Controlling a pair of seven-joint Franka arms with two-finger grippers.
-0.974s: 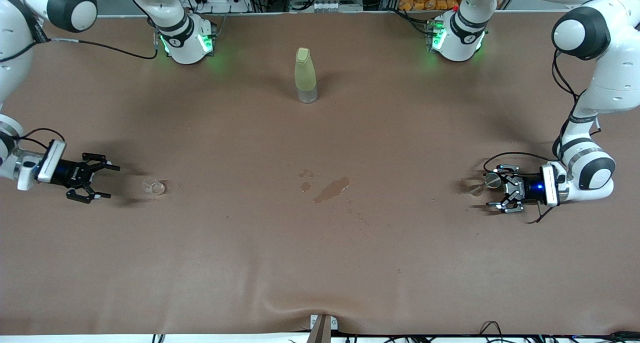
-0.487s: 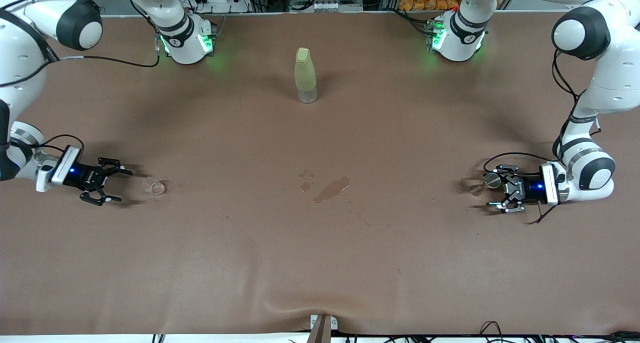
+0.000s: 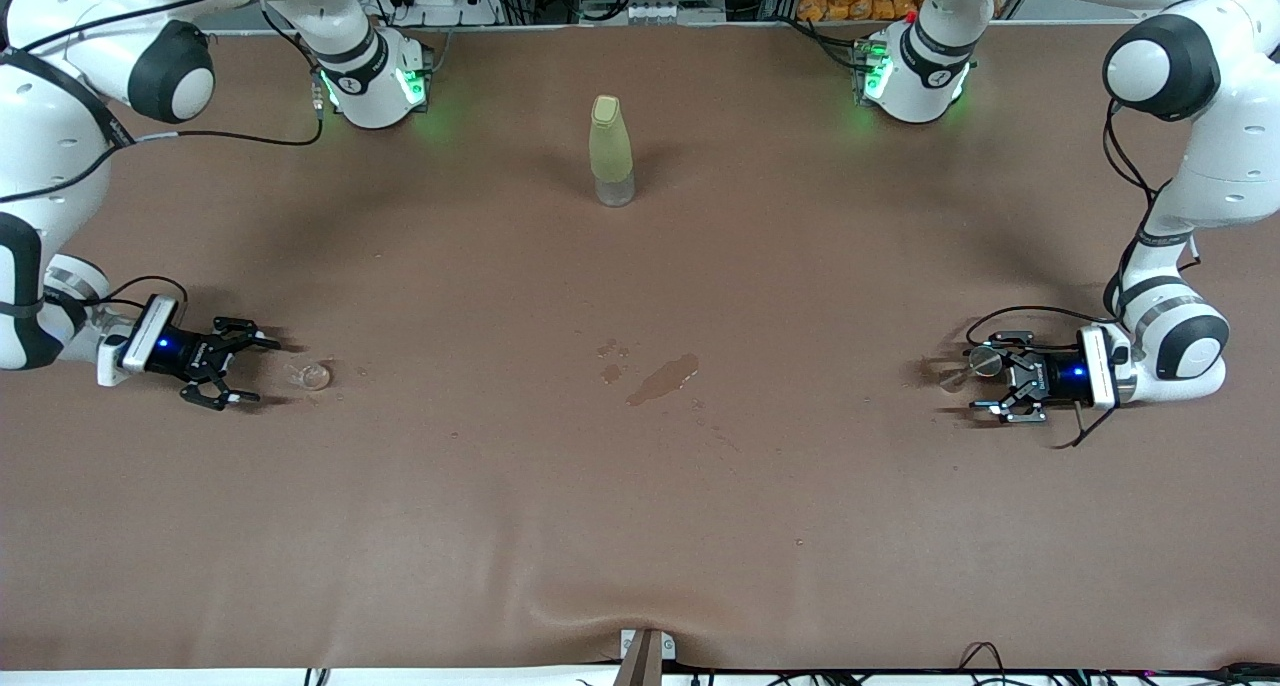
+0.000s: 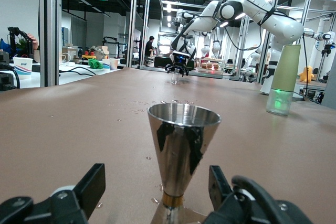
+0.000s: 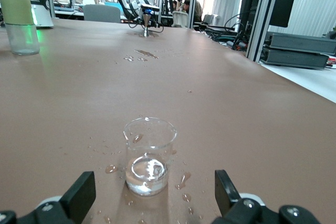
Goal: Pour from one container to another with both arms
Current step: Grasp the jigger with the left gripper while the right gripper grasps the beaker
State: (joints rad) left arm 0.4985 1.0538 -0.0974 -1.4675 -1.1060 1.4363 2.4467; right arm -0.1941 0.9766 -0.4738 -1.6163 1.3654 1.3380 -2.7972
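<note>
Clear cup (image 3: pixel 312 374): right pincer (image 3: pixel 243 370) has moved closer.

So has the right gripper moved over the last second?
Yes. The right gripper has come closer to the clear cup, which stands where it did on the table, toward the right arm's end; the fingers are open, not touching it.

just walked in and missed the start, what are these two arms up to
Each arm is lining up on a small cup, low at its own end of the table. The left hand has its fingers on either side of the metal jigger, not gripping it. The right hand is open, just short of the clear spouted cup, which holds a little liquid. Neither cup is lifted. A spill marks the middle, and a yellow-green bottle stands untouched.
</note>
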